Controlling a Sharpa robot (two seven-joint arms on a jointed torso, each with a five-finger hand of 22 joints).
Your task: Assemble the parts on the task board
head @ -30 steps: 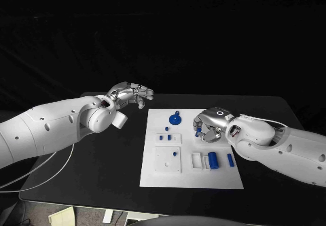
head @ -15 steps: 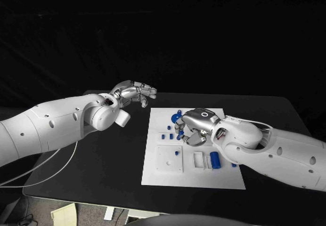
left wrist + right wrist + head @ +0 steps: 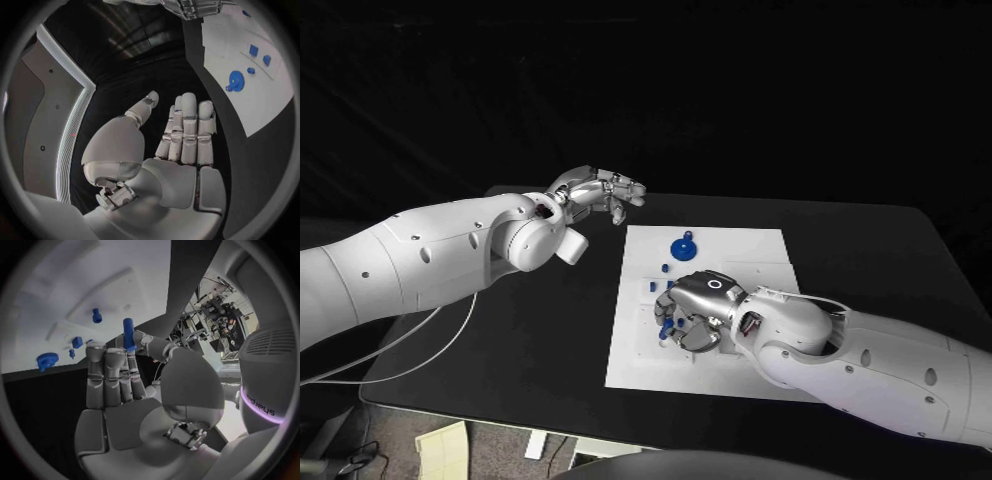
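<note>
we see the task board [image 3: 733, 375] lying flat in the middle of the black bench [image 3: 877, 250], a white plate with blue parts on it. our right hand [image 3: 692, 318] sits low over the middle of the board, near its left edge, palm turned down. in the right wrist view the right hand [image 3: 122, 375] pinches a blue peg [image 3: 128, 333] between the thumb and a finger, the peg standing upright out of the grip, while the other fingers lie side by side next to it. past the peg, a short blue pin [image 3: 96, 315] stands on a raised white block of the board. a round blue wheel [image 3: 684, 248] rests on the far part of the board, well apart from the right hand, with two small blue blocks [image 3: 259, 55] just beyond it as the left wrist view shows them. our left hand [image 3: 599, 193] hangs above the far left corner of the bench, off the board, holding nothing; its fingers [image 3: 187, 131] are straight and lie close together, the thumb set apart.
</note>
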